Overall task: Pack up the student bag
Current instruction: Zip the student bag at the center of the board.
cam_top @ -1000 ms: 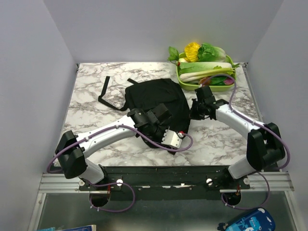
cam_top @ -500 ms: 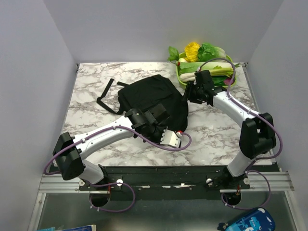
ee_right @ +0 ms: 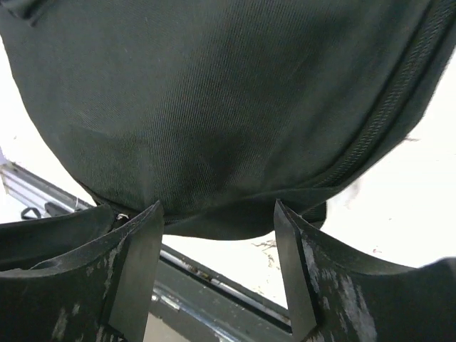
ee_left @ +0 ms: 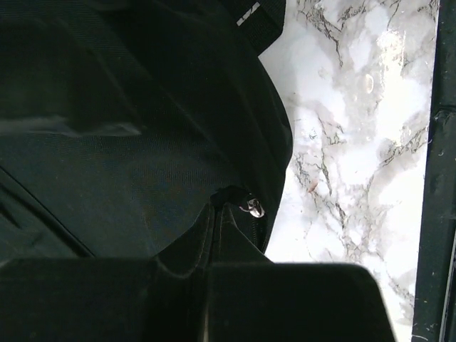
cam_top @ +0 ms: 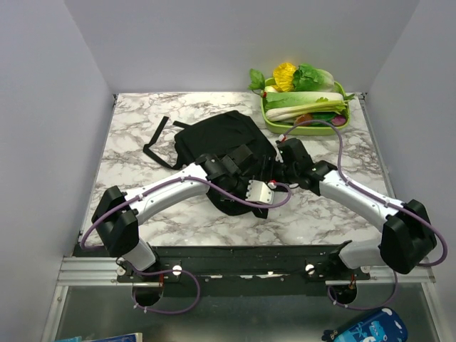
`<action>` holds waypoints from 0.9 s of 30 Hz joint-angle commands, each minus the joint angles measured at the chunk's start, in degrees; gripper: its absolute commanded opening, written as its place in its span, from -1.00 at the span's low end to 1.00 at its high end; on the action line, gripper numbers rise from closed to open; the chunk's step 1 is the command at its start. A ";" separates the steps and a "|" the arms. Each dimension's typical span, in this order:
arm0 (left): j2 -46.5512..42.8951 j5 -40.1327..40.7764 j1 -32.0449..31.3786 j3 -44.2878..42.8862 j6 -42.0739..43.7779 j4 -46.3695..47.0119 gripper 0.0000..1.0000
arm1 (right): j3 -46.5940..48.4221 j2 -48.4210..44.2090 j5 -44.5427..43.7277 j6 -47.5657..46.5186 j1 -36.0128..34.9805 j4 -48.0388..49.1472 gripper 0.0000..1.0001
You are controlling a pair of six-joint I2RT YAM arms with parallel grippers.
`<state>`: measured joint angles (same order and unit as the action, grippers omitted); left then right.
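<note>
While tight together on the student bag (cam_top: 214,142), left gripper (ee_left: 208,274); right gripper (ee_right: 217,208) apart, just beside it

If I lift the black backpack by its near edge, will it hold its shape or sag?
Likely floppy: the student bag lies flat and creased, so it should sag. Probably light, as it looks empty. Its loose straps may drag.

The student bag (cam_top: 221,146) is plain black with a fine matt weave, and its small zip pull (ee_left: 253,208) is silver. The table (cam_top: 135,153) is white marble veined in grey. The tray (cam_top: 285,129) is lime green, and the vegetables (cam_top: 303,89) are yellow, leaf green and white. The arms (cam_top: 171,191) are white with black joints, and their cables (cam_top: 340,146) are purple. The walls (cam_top: 214,43) are pale lilac-grey. The pouch (cam_top: 367,329) is blue with white markings.
</note>
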<state>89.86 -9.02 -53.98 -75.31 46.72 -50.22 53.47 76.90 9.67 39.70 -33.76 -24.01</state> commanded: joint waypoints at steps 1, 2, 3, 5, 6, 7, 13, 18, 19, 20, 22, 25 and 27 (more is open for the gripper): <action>-0.57 1.37 0.10 -1.51 0.92 -0.23 -1.00 | -1.62 2.98 5.97 6.17 -2.45 2.47 0.47; -0.74 1.63 0.10 -1.51 0.92 -0.32 -1.00 | -1.27 3.60 6.32 6.52 -3.32 2.48 0.48; -0.92 1.63 0.10 -1.51 0.92 -0.41 -1.00 | -1.00 4.56 5.98 7.05 -3.85 2.48 0.48; -1.18 1.63 0.10 -1.33 0.92 -0.58 -1.00 | -1.09 5.27 5.88 7.49 -4.38 2.91 0.47; -1.27 1.55 0.10 -1.25 1.09 -0.67 -1.00 | -1.18 5.62 5.97 8.10 -4.39 3.09 0.44; -1.45 1.55 0.10 -0.98 1.09 -0.59 -1.00 | -1.44 5.89 6.06 8.46 -4.39 3.09 0.40; -2.24 1.98 0.10 -0.02 1.36 -0.23 -1.00 | -2.58 0.89 4.04 7.41 -4.39 -1.30 0.47; -2.50 2.07 0.10 0.42 1.71 -0.32 -1.00 | -0.56 -2.10 0.37 4.60 -4.39 -8.84 0.49; -2.76 2.07 0.10 0.60 1.80 -0.15 -1.00 | -0.39 -2.80 -0.61 3.98 -4.39 -9.73 0.50; -3.03 2.16 0.19 0.69 1.80 -0.06 -1.00 | 0.05 -3.42 -1.58 3.37 -4.39 -10.78 0.50; -3.12 2.25 0.10 0.78 1.88 -0.23 -1.00 | 1.10 -4.30 -3.43 2.84 -4.39 -13.77 0.50; -3.20 2.16 0.10 0.60 1.80 -0.32 -1.00 | 0.23 -4.39 -4.05 3.27 -4.39 -15.28 0.54; -3.47 2.07 0.10 0.60 1.88 -0.32 -1.00 | -1.17 -3.35 -1.95 4.85 -4.39 -12.57 0.57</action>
<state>88.40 -8.12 -53.95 -75.18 47.86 -50.59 52.88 73.19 8.34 43.92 -37.82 -34.59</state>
